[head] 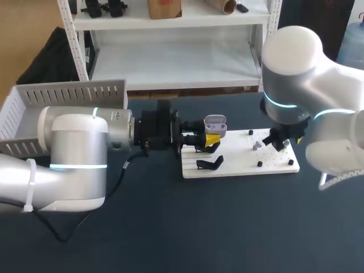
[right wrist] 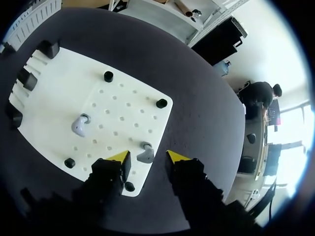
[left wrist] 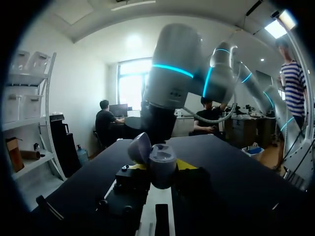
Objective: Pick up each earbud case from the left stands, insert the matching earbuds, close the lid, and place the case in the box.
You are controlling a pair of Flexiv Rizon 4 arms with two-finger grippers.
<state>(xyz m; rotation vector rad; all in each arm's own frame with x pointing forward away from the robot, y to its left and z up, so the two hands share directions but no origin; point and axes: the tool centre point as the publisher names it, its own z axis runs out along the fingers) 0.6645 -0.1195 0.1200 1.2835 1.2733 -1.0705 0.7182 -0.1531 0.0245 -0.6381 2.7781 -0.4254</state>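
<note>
Left gripper (head: 211, 140) clamps the open case (head: 215, 123), right gripper (right wrist: 149, 158) hangs wide over an earbud (right wrist: 145, 155) — picking it likely comes next: lower, then pinch gently.

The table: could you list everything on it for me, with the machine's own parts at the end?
earbud case: one, pale grey, lid open, held in the left gripper
earbuds: two, grey, lying on the board, one between the right gripper's fingers
board: one, white, holed, mid-table
pegs: four, black, around the earbuds
stands: at least three, black, along the board's left edge
box: one, white, slotted walls, far left
table: one, dark
left gripper: yellow-tipped, shut on the case
right gripper: yellow-tipped, open over the board
</note>
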